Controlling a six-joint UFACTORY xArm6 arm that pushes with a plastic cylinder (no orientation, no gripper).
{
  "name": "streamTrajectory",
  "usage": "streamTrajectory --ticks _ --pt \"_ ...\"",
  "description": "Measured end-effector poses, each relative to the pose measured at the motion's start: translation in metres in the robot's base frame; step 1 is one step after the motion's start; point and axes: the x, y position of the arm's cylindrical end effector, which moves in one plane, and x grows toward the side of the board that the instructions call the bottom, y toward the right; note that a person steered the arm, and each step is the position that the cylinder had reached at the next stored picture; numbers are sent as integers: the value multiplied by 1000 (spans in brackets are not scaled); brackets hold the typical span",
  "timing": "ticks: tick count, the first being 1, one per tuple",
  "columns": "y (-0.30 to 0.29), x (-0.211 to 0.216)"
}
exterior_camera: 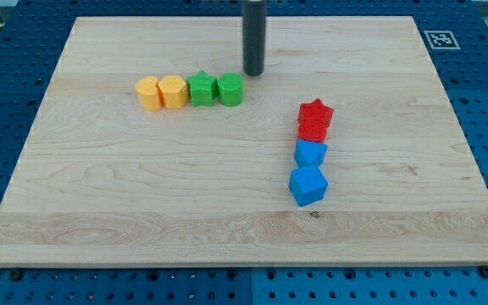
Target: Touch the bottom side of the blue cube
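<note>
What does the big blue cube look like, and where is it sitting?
The blue cube is a bright, matte, plastic-looking block, turned a little so a corner faces the view's bottom. It lies flat on the wooden board, lowest in a column toward the view's right. Another blue block touches its top side. My tip is far off, near the view's top.

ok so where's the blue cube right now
The blue cube sits right of the board's centre, at the bottom end of a short column, touching a smaller blue block above it. My tip is far off, toward the view's top.
</note>
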Motion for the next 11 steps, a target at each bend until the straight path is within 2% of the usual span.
streamTrajectory --ticks 2,3,5,6,7,8,9,10,11 --pt "10 14" --pt "48 15" --pt "165 25" --pt "202 74" --pt "211 145" --pt "211 240" --pt "206 294" --pt "171 295" --pt "101 294"
